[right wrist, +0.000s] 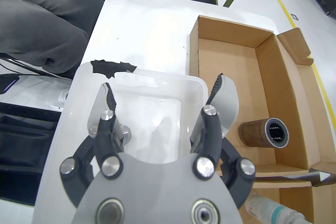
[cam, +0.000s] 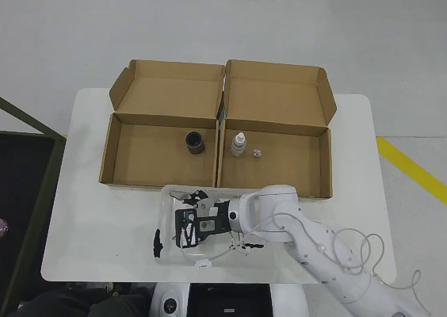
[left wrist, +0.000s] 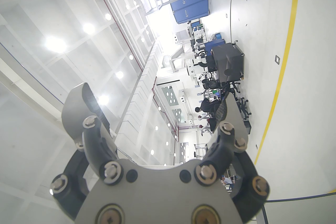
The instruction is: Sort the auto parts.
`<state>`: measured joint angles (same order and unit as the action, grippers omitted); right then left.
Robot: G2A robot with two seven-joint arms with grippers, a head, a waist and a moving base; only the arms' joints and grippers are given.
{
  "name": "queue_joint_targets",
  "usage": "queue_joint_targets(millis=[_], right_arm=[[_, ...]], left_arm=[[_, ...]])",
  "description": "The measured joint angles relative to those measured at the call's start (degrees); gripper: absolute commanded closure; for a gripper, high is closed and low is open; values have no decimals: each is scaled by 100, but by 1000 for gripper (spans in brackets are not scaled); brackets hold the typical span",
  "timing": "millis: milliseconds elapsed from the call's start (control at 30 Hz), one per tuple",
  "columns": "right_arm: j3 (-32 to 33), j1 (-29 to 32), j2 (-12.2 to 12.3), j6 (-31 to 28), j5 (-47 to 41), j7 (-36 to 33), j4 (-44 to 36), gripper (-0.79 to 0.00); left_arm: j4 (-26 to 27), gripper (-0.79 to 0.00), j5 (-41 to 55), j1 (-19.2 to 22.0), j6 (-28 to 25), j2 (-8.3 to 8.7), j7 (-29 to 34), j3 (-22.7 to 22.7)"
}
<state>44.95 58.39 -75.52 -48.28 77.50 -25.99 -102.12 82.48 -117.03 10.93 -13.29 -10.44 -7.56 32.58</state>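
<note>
Silvery part (right wrist: 127,133) half-hidden behind right claw (right wrist: 163,81)

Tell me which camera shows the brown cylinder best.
The right wrist view: the brown cylinder lies close, its open end clear. The top view has it small; the left wrist view faces the hall.

under the right gripper (right wrist: 162,80) sits a glossy translucent plastic tub (right wrist: 170,76). beside it, a matt brown cardboard box (right wrist: 225,70) holds a dull, rusty-looking metal cylinder (right wrist: 253,131). its fingers (right wrist: 228,99) are black with grey pads.
</note>
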Motion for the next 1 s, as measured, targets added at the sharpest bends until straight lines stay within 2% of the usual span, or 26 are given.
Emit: queue_joint_targets(millis=[633,1000], right_arm=[[165,771,264,-255,605,-20,-303,-600],[97,848,322,-253,808,128,-29,-570]], left_arm=[[0,-785,0,0,0,0,0,0],[0,-785,0,0,0,0,0,0]])
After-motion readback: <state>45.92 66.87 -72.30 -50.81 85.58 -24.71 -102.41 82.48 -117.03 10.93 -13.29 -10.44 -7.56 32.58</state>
